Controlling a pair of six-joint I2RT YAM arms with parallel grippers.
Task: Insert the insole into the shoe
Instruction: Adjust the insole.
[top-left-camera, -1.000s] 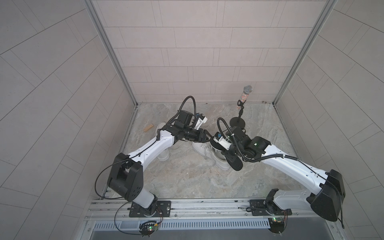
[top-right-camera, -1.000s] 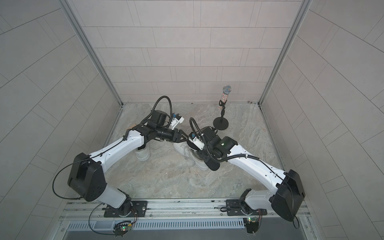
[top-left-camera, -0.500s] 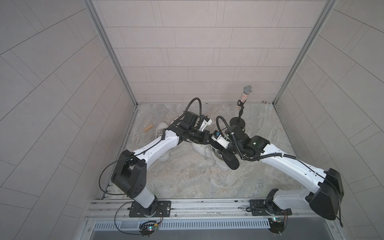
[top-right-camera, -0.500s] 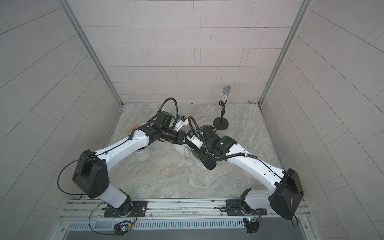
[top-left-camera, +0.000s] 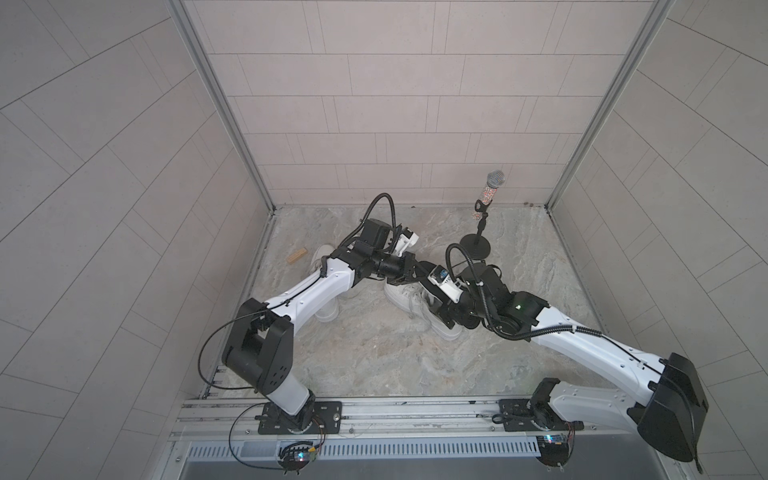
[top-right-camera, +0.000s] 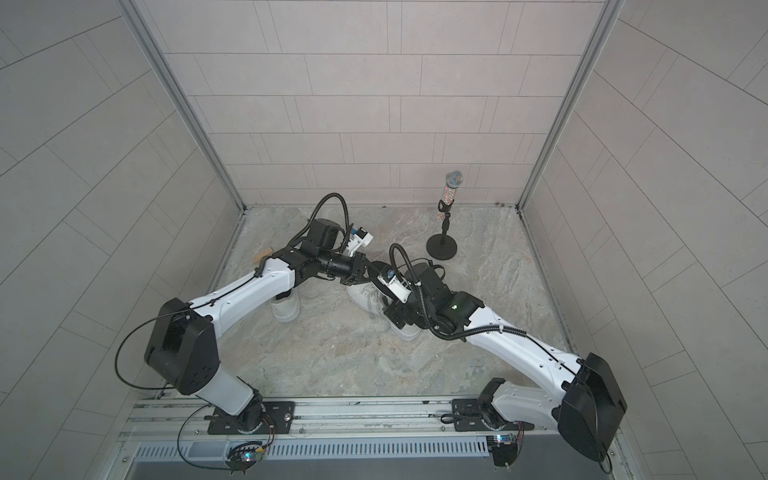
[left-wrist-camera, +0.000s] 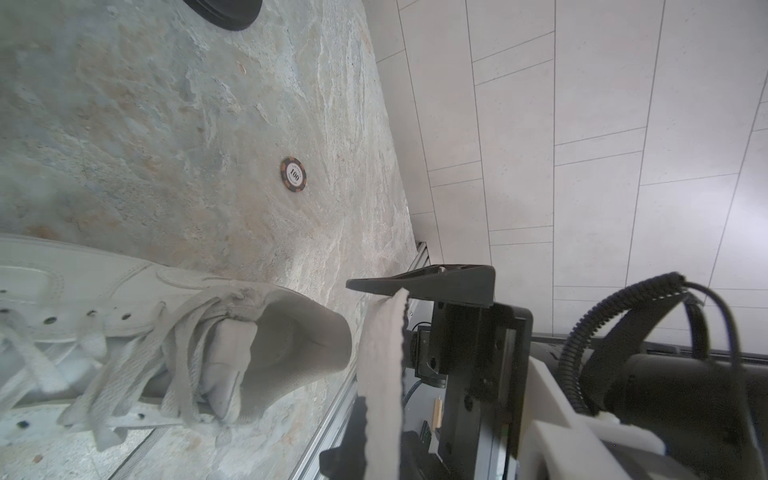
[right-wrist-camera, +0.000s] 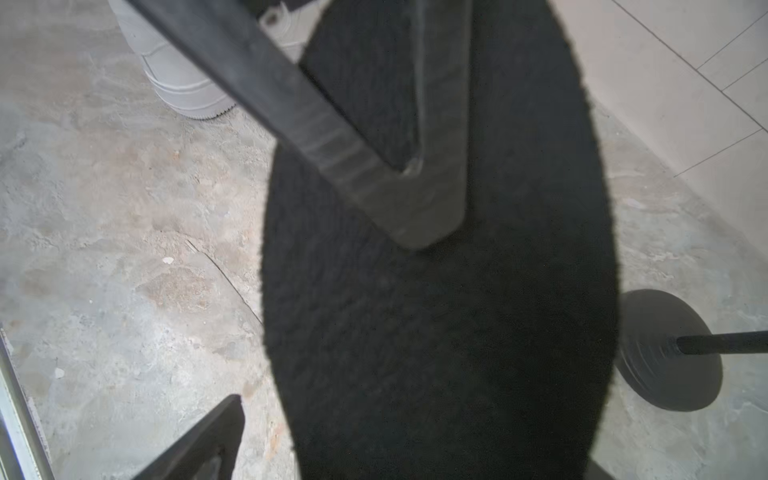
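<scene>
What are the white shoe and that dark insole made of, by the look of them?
Shoe: likely leather or an imitation, white and matte, judging by stitched panels and punched holes; laces look like flat woven cloth.
Insole: black, with a fuzzy felt-like nap and ragged edge, thin; perhaps fabric over foam, though that can't be told.

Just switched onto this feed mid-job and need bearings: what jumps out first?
At mid-floor the left gripper is shut on a black insole right beside the heel of a white sneaker, and the right gripper stands open around the insole. At the back right, a speckled microphone stands upright on a round-based stand.
</scene>
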